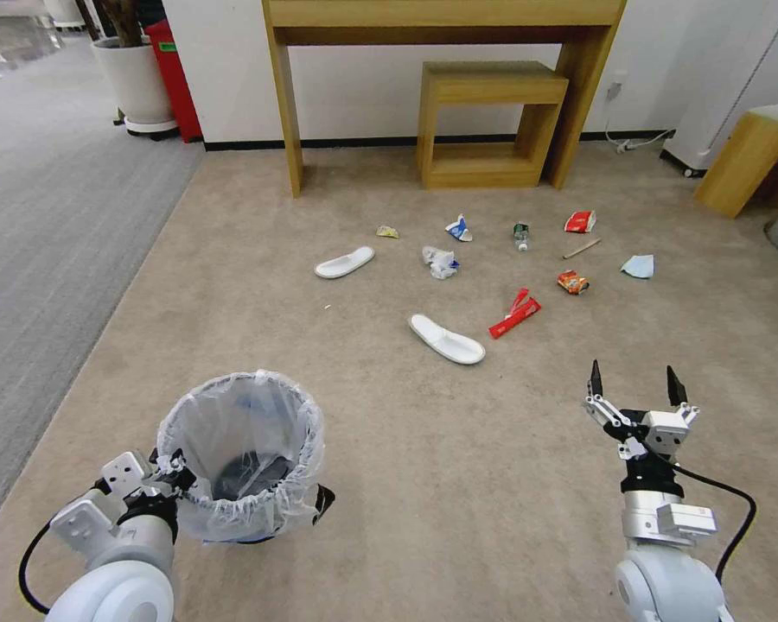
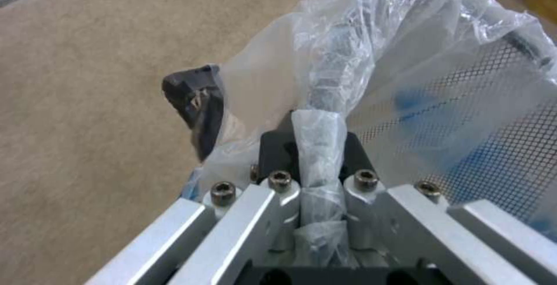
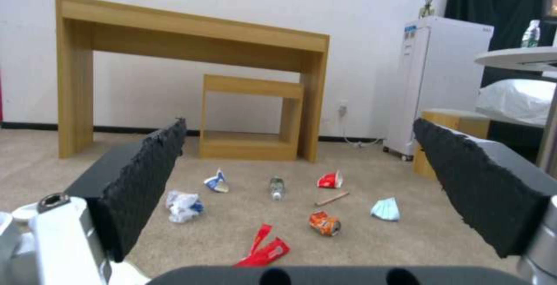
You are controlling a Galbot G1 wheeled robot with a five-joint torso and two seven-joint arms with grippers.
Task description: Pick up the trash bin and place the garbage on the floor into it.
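- The left gripper (image 1: pixel 175 473), low on the robot's left in the head view, is pressed together on the liner-covered rim of the small round black trash bin (image 1: pixel 242 458). The left wrist view shows the metal fingers (image 2: pixel 278 198) pinching the bunched translucent whitish plastic over the rim.
- The bin stands upright over the beige short-pile carpet floor (image 1: pixel 424 484), with black mesh wall visible through the bag.
- The right gripper (image 1: pixel 636 387) hovers low on the robot's right, its black padded fingers (image 3: pixel 139 176) spread wide and holding nothing.
- The garbage lies scattered ahead, well apart from the bin:
  - two white slippers, one nearer (image 1: pixel 446 339), one farther left (image 1: pixel 344 262);
  - a long red wrapper (image 1: pixel 515 315) just beyond the nearer slipper;
  - a crumpled orange can (image 1: pixel 572 282);
  - a pale blue mask (image 1: pixel 638 266);
  - a wooden stick (image 1: pixel 581 248);
  - a red-and-white wrapper (image 1: pixel 580 221);
  - a small bottle with a green label (image 1: pixel 520 235);
  - a blue-white carton (image 1: pixel 459 228);
  - a crumpled white-and-blue wrapper (image 1: pixel 441 262).
- No writing on any item can be read.
- A light wooden desk (image 1: pixel 441 17) with a smaller wooden shelf unit (image 1: pixel 488 121) under it stands against the white wall.
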